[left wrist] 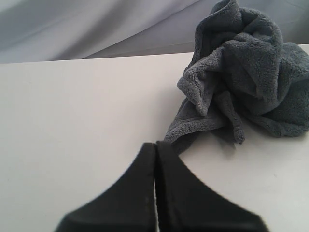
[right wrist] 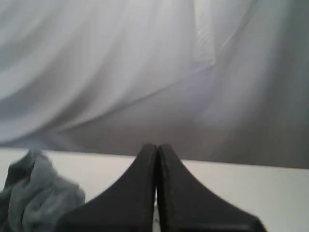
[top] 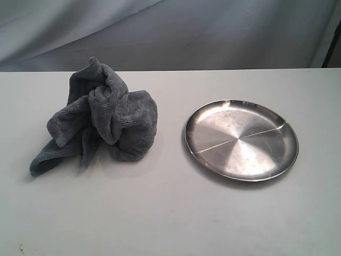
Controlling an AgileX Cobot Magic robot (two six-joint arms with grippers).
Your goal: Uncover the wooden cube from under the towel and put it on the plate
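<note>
The towel [top: 98,114] sits bunched in a tall, crumpled heap on the left of the bench [top: 170,218], with one corner trailing out toward the near left. My guess is that it stands so high because it is draped over the wooden cube. No part of the cube shows in any view, so I take it to be under that heap and cannot say exactly where in it. The plate [top: 224,125] lies flat and bare on the right, well apart from the towel. That leaves it ready to receive the cube once the cloth is off.

The left claw [left wrist: 155,145] has its two black fingers pressed together with nothing between them. It is low over the bench and pointed at the towel's trailing corner, which reads as the natural place to take hold. It would have to part first. The right claw [right wrist: 157,146] is likewise closed and empty, aimed mostly at the pale draped backdrop [top: 160,32].

Neither arm shows in the exterior view. The right wrist view catches only a blurred part of the towel and slivers of the plate's rim. The towel's deep folds also hide which way the cube sits.
</note>
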